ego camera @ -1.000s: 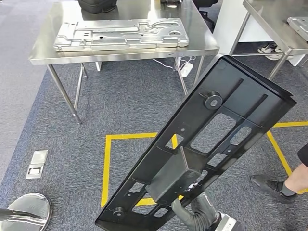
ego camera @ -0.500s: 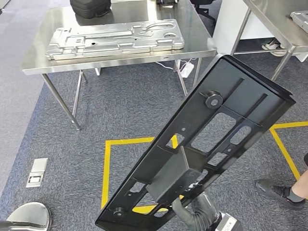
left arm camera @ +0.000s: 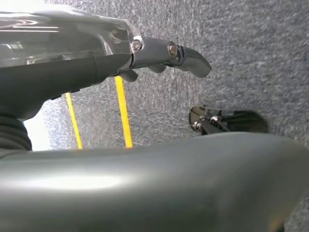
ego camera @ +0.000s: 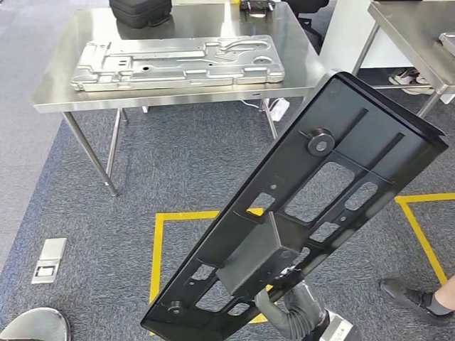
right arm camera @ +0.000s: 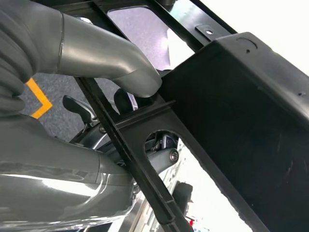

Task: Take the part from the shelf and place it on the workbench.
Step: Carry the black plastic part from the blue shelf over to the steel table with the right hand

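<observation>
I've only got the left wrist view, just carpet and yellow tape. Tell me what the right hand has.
Observer: The right hand grips a long black part from underneath, its far end slanting toward the robot's right.
Operator: Give me where the workbench is.
Observer: The steel workbench stands ahead across the carpet, and a silver part already lies flat on it.
Operator: Report anything near the path.
Observer: A person's shoe is on the floor at the right, just outside the yellow tape.
</observation>
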You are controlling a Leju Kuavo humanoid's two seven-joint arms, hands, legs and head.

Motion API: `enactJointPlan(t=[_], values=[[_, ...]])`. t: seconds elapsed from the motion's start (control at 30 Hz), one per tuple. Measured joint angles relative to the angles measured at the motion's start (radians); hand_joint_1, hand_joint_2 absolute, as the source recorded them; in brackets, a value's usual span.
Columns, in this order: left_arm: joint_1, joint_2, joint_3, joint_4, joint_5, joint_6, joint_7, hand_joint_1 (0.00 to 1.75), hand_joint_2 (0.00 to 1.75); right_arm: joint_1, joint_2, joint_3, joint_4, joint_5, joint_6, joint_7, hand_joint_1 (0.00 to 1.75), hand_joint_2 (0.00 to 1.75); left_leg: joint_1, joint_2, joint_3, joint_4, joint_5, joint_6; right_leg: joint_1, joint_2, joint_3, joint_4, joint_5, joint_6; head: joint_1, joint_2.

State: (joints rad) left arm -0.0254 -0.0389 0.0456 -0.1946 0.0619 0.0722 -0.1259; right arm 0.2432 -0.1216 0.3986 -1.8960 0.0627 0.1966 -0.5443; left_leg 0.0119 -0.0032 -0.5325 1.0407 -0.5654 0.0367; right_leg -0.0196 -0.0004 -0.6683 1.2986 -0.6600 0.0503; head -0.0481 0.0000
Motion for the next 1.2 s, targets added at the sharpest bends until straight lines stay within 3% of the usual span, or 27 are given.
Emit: enactJointPlan(t=[0.07, 0.1, 0.13, 0.2, 0.3, 0.37, 0.43, 0.47, 0.5, 0.57, 0.63, 0.73, 0.83, 0.87, 0.93, 0.97, 1.0, 1.03, 1.1, 1.13, 1.2], values=[[0.002, 0.0, 0.001, 0.0, -0.001, 0.0, 0.0, 0.0, 1.75, -0.002, 0.0, -0.002, 0.0, 0.004, 0.001, 0.001, 1.75, 1.75, 0.003, -0.001, 0.03, 0.0, -0.021, -0.008, 0.0, 0.0, 0.025, -0.11, 0.097, 0.001, 0.0, 0.0], [0.001, 0.0, 0.002, 0.0, -0.001, -0.001, 0.0, 0.0, 1.75, -0.003, 0.0, -0.003, 0.0, 0.005, 0.001, 0.002, 1.75, 1.75, 0.003, -0.002, 0.04, 0.001, -0.031, -0.013, 0.001, 0.0, 0.041, -0.162, 0.132, 0.0, 0.0, 0.0], [-0.001, 0.0, 0.002, 0.0, -0.002, -0.001, 0.0, 0.0, 1.75, -0.004, 0.0, -0.003, 0.0, 0.007, 0.001, 0.004, 1.75, 1.75, 0.003, -0.002, 0.045, 0.001, -0.038, -0.02, 0.003, 0.001, 0.054, -0.2, 0.142, -0.005, 0.001, 0.0], [-0.005, 0.0, 0.003, 0.0, -0.002, -0.002, 0.0, 0.0, 1.75, -0.007, 0.0, -0.005, 0.0, 0.013, 0.001, 0.009, 1.75, 1.75, 0.0, -0.002, 0.046, -0.002, -0.045, -0.03, 0.006, 0.003, 0.06, -0.22, 0.127, -0.02, 0.002, 0.0], [-0.009, 0.0, 0.004, 0.0, -0.002, -0.004, 0.0, 0.0, 1.75, -0.011, 0.0, -0.007, -0.001, 0.024, 0.002, 0.017, 1.75, 1.75, 0.0, -0.001, 0.047, 0.01, -0.061, -0.043, 0.0, 0.003, 0.076, -0.232, 0.11, -0.041, 0.0, 0.0], [-0.01, 0.0, 0.007, 0.0, -0.002, -0.005, -0.001, 0.0, 1.75, -0.014, 0.0, -0.008, -0.001, 0.028, 0.002, 0.021, 1.75, 1.75, 0.0, -0.001, -0.004, 0.108, -0.1, -0.05, -0.003, -0.001, 0.091, -0.236, 0.099, -0.052, -0.002, 0.0], [-0.007, 0.001, 0.012, 0.0, -0.002, -0.007, 0.0, 0.0, 1.75, -0.015, 0.0, -0.009, -0.001, 0.029, 0.004, 0.025, 1.75, 1.75, 0.0, -0.001, -0.094, 0.246, -0.136, -0.053, -0.001, -0.003, 0.104, -0.236, 0.086, -0.057, -0.002, 0.0], [-0.005, 0.001, 0.015, 0.0, -0.002, -0.008, 0.0, 0.0, 1.75, -0.014, 0.0, -0.009, 0.0, 0.028, 0.005, 0.027, 1.75, 1.75, 0.0, -0.001, -0.128, 0.285, -0.132, -0.052, 0.0, -0.002, 0.113, -0.236, 0.079, -0.058, -0.002, 0.0], [-0.002, 0.001, 0.016, 0.0, -0.003, -0.009, 0.0, 0.0, 1.75, -0.014, 0.0, -0.01, 0.0, 0.028, 0.006, 0.029, 1.75, 1.75, -0.001, -0.001, -0.146, 0.287, -0.104, -0.05, 0.001, 0.0, 0.124, -0.236, 0.072, -0.059, -0.002, 0.0], [0.0, 0.001, 0.018, 0.0, -0.005, -0.01, 0.0, 0.0, 1.75, -0.014, 0.0, -0.01, 0.001, 0.028, 0.006, 0.032, 1.75, 1.75, -0.006, -0.001, -0.134, 0.192, -0.006, -0.036, 0.003, 0.002, 0.151, -0.237, 0.053, -0.057, -0.002, 0.0], [0.001, 0.002, 0.02, 0.0, -0.008, -0.011, 0.0, 0.0, 1.75, -0.016, 0.0, -0.012, 0.001, 0.031, 0.005, 0.036, 1.75, 1.75, -0.015, -0.001, -0.109, 0.103, 0.057, -0.019, 0.004, 0.004, 0.169, -0.239, 0.038, -0.051, -0.002, 0.0], [-0.001, 0.003, 0.021, 0.0, -0.014, -0.011, 0.001, 0.0, 1.75, -0.016, 0.0, -0.015, 0.002, 0.041, 0.0, 0.042, 1.75, 1.75, -0.023, 0.0, -0.092, 0.058, 0.042, -0.004, 0.003, 0.004, 0.172, -0.249, 0.031, -0.034, -0.003, 0.0], [-0.002, 0.003, 0.022, 0.0, -0.019, -0.012, 0.0, 0.0, 1.75, -0.017, -0.002, -0.02, -0.001, 0.048, -0.008, 0.045, 1.75, 1.75, -0.012, 0.001, -0.061, 0.015, 0.03, 0.002, 0.004, 0.001, 0.164, -0.221, 0.011, -0.02, -0.002, 0.0], [-0.002, 0.003, 0.022, 0.0, -0.02, -0.012, 0.0, 0.0, 1.75, -0.017, -0.003, -0.021, -0.001, 0.051, -0.011, 0.047, 1.75, 1.75, -0.009, 0.001, -0.05, 0.007, 0.028, 0.004, 0.003, 0.001, 0.14, -0.175, -0.007, -0.016, -0.002, 0.0], [-0.002, 0.003, 0.022, 0.0, -0.02, -0.013, 0.0, 0.0, 1.75, -0.015, -0.006, -0.024, -0.001, 0.057, -0.016, 0.052, 1.75, 1.75, -0.007, 0.001, -0.033, 0.004, 0.016, 0.005, 0.002, 0.001, 0.06, -0.049, -0.043, -0.01, -0.001, 0.0], [-0.001, 0.003, 0.022, 0.0, -0.021, -0.013, 0.0, 0.0, 1.75, -0.013, -0.009, -0.026, -0.001, 0.058, -0.019, 0.056, 1.75, 1.75, -0.007, 0.001, -0.023, 0.004, 0.008, 0.004, 0.001, 0.001, 0.024, -0.005, -0.044, -0.007, -0.001, 0.0], [0.0, 0.003, 0.023, 0.0, -0.021, -0.013, 0.0, 0.0, 1.75, -0.012, -0.012, -0.029, -0.002, 0.057, -0.021, 0.06, 1.75, 1.75, -0.006, 0.001, -0.011, 0.004, -0.001, 0.002, 0.001, 0.001, 0.003, 0.006, -0.023, -0.004, -0.001, 0.0], [0.0, 0.003, 0.024, 0.0, -0.022, -0.013, 0.0, 0.0, 1.75, -0.011, -0.014, -0.034, -0.002, 0.056, -0.025, 0.063, 1.75, 1.75, -0.004, 0.001, 0.003, 0.004, -0.01, -0.001, 0.001, 0.0, -0.001, -0.02, 0.018, -0.002, -0.001, 0.0], [0.001, 0.003, 0.026, 0.0, -0.023, -0.014, -0.001, 0.0, 1.75, -0.011, -0.02, -0.045, -0.005, 0.054, -0.031, 0.07, 1.75, 1.75, -0.002, 0.0, 0.03, 0.003, -0.031, -0.008, 0.002, 0.0, 0.024, -0.127, 0.111, -0.002, -0.001, 0.0], [0.0, 0.003, 0.027, 0.0, -0.023, -0.014, -0.001, 0.0, 1.75, -0.011, -0.022, -0.052, -0.008, 0.053, -0.034, 0.074, 1.75, 1.75, -0.002, -0.001, 0.038, 0.004, -0.039, -0.014, 0.004, -0.001, 0.038, -0.172, 0.135, -0.004, -0.001, 0.0], [-0.002, 0.003, 0.03, 0.0, -0.023, -0.015, -0.002, 0.0, 1.75, -0.012, -0.025, -0.065, -0.018, 0.057, -0.04, 0.083, 1.75, 1.75, -0.004, -0.001, 0.039, 0.004, -0.048, -0.024, 0.008, 0.001, 0.049, -0.205, 0.129, -0.017, 0.0, 0.0]])
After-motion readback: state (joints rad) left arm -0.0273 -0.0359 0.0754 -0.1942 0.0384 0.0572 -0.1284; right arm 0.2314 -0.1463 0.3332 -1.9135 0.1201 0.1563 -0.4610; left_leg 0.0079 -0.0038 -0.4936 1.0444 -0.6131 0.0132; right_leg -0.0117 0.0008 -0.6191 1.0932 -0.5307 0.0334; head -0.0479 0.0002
